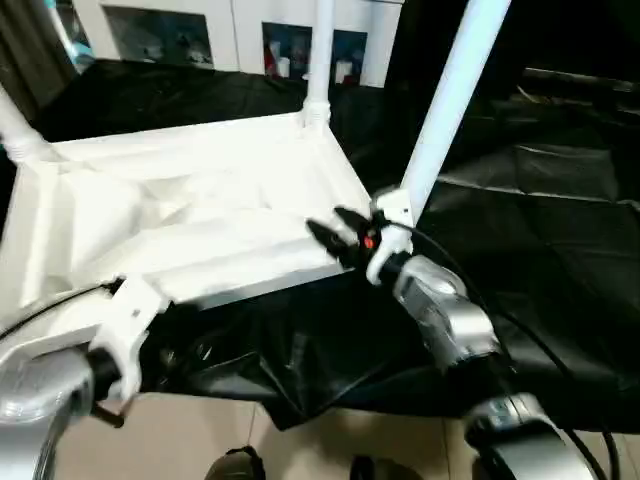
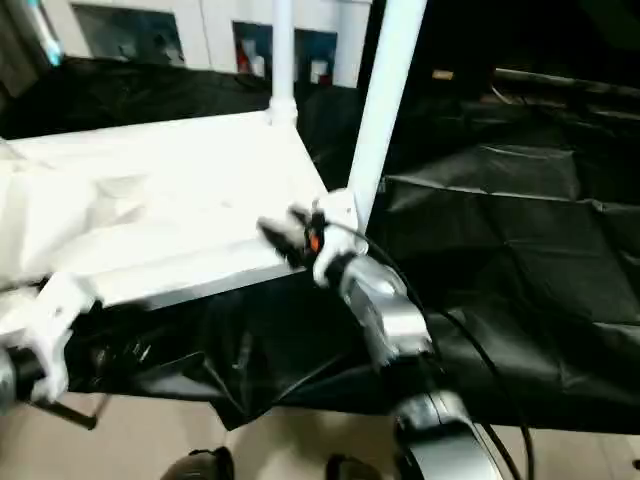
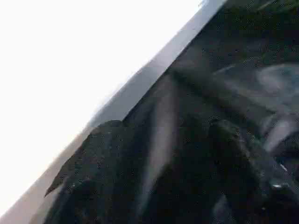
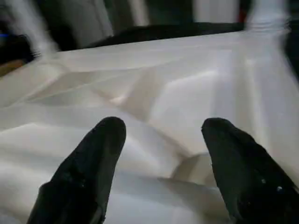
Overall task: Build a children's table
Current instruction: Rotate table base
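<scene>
The children's table (image 1: 190, 215) lies upside down on black cloth, its ribbed underside facing up. Three white legs stand in corner sockets: one at the far left (image 1: 15, 125), one at the far right (image 1: 320, 60) and one at the near right (image 1: 450, 100). My right gripper (image 1: 326, 222) hovers open over the tabletop's near right edge, beside the near right leg, its fingers (image 4: 93, 163) apart above the ribs with nothing between them. My left gripper (image 3: 163, 154) is open at the tabletop's near left edge (image 3: 140, 88), over the cloth. The left wrist (image 1: 128, 322) sits at that corner.
Crumpled black cloth (image 1: 540, 220) covers the work surface and hangs over its front edge. A white glass-door cabinet (image 1: 200, 30) stands behind. Beige floor (image 1: 180, 440) shows below, with dark rounded shapes (image 1: 235, 465) at the bottom edge.
</scene>
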